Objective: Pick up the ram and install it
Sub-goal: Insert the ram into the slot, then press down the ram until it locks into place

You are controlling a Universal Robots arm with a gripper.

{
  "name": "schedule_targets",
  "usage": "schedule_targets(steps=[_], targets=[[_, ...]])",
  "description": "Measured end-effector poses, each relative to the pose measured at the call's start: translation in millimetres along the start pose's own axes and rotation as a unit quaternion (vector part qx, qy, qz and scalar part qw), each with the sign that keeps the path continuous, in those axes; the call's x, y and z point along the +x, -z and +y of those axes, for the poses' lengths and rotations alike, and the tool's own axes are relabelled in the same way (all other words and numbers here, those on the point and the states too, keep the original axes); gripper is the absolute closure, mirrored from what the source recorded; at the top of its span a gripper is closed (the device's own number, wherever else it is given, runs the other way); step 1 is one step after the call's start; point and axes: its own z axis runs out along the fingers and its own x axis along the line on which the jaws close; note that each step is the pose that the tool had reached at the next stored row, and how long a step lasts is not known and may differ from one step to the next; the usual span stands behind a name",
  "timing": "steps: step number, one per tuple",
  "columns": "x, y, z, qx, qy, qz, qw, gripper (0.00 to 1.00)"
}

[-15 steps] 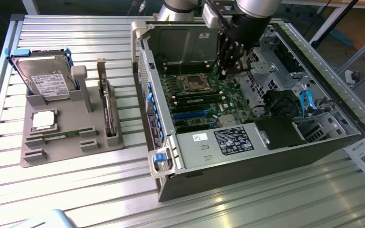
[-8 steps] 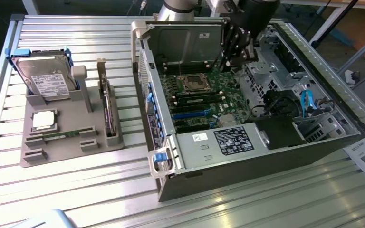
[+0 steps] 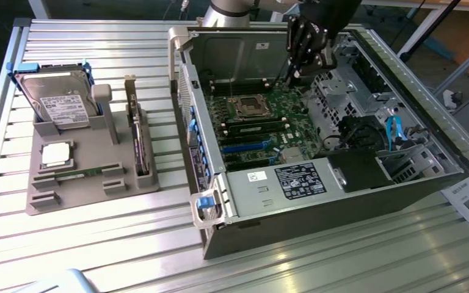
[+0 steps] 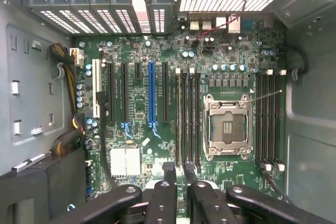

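Observation:
The ram [image 3: 78, 176] is a thin green stick lying in a slot of the grey fixture [image 3: 96, 152], left of the computer case in the exterior view. My gripper [image 3: 297, 76] hangs inside the open case [image 3: 218, 183], over the far part of the motherboard [image 3: 267, 122] and well away from the ram. In the wrist view my gripper [image 4: 179, 169] has its black fingertips [image 4: 168, 168] a small gap apart, with bare board showing between them. It is directly above the long memory slots [image 4: 188, 114] beside the CPU socket [image 4: 227, 127]. One of those slots holds a lighter strip.
On the fixture a silver hard drive [image 3: 59, 104] stands at the back, a square processor [image 3: 57, 154] lies flat and a card [image 3: 139, 146] stands on edge. The case's walls, drive cage [image 3: 381, 165] and cables [image 3: 393, 131] enclose the motherboard. Everything rests on a slatted metal table [image 3: 96, 244].

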Motion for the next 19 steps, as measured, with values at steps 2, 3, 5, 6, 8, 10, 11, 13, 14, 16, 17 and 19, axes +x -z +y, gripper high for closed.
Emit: schedule_targets(steps=[2, 3, 5, 6, 8, 10, 11, 13, 14, 16, 17, 19], targets=[[0.0, 0.8, 0.0, 0.0000, 0.000, 0.0001, 1.0000, 0.81], [0.0, 0.9, 0.0, 0.0000, 0.000, 0.0002, 1.0000, 0.81], [0.0, 0.9, 0.0, 0.0000, 0.000, 0.0002, 1.0000, 0.81], [0.0, 0.9, 0.0, 0.0000, 0.000, 0.0002, 1.0000, 0.81], [0.0, 0.9, 0.0, 0.0000, 0.000, 0.0002, 1.0000, 0.81], [0.0, 0.9, 0.0, 0.0000, 0.000, 0.0002, 1.0000, 0.81], [0.0, 0.9, 0.0, 0.0000, 0.000, 0.0002, 1.0000, 0.81], [0.0, 0.9, 0.0, 0.0000, 0.000, 0.0002, 1.0000, 0.81], [0.0, 0.9, 0.0, 0.0000, 0.000, 0.0002, 1.0000, 0.81], [0.0, 0.9, 0.0, 0.0000, 0.000, 0.0002, 1.0000, 0.89], [0.0, 0.9, 0.0, 0.0000, 0.000, 0.0002, 1.0000, 0.90], [0.0, 0.9, 0.0, 0.0000, 0.000, 0.0002, 1.0000, 0.90]])
